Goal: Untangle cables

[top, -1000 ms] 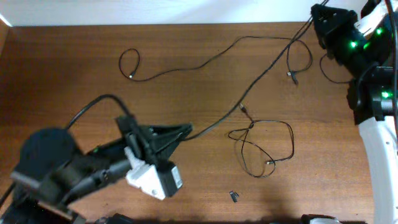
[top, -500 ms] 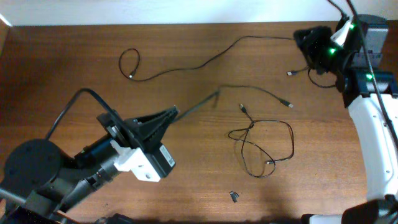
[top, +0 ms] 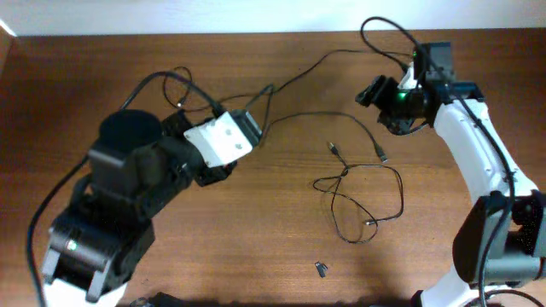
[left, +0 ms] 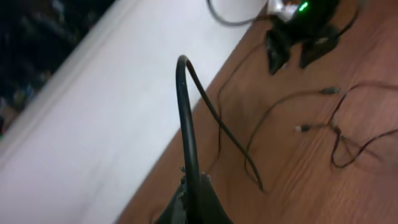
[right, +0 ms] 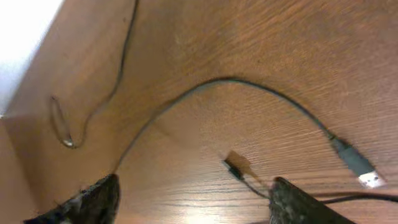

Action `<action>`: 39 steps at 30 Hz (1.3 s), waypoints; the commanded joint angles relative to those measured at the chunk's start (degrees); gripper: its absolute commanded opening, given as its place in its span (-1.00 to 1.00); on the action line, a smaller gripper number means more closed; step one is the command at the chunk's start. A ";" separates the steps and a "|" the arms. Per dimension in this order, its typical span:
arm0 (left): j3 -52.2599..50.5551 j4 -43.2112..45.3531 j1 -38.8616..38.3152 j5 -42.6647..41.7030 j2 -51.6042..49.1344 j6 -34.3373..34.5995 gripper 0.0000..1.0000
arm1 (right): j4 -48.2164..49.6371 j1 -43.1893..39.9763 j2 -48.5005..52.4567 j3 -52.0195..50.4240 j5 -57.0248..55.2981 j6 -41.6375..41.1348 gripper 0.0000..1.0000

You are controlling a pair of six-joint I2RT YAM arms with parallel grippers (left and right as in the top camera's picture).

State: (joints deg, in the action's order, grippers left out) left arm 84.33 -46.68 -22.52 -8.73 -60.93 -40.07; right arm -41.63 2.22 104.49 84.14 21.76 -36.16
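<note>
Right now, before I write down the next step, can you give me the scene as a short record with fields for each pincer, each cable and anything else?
left pincer: shut on one cable, which arches up out of it
held cable: runs across the table toward the right arm
plug: free end of the held cable, lying flat
right pincer: open, holding nothing, near that plug
coiled cable: loose loops, no pincer touches it
third cable: far side, ends in a small loop
small dark piece: near edge, alone

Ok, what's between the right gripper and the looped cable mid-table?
Overhead view: the stretched cable's plug end lies between right gripper and looped cable.
</note>
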 commanded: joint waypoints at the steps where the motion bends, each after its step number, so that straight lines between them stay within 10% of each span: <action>1: 0.15 -1.53 0.31 8.07 -4.46 3.69 -1.00 | -0.22 1.25 1.68 0.39 -5.81 12.37 0.72; 14: 0.15 -1.99 4.15 10.23 -18.10 12.61 -1.00 | -0.20 1.33 6.82 0.39 -16.15 45.90 0.98; 31: 0.15 -2.05 9.31 10.05 -25.38 15.19 -1.00 | 4.17 5.97 18.36 0.39 -25.46 49.68 0.66; 34: 0.13 -2.05 9.38 10.05 -25.38 15.19 -1.00 | 4.44 5.97 19.50 0.39 -25.40 49.68 0.06; 36: 0.13 -2.03 9.57 10.05 -25.38 15.17 -1.00 | 4.28 5.99 19.76 0.13 -25.42 49.68 -0.88; 39: 0.13 -2.05 9.60 10.05 -25.38 15.19 -1.00 | 3.61 5.97 19.76 0.04 -25.42 49.68 -0.92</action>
State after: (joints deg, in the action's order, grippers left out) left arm 84.33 -48.66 -13.30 1.13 -85.84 -25.65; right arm -37.10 8.03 121.56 84.47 -2.07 13.56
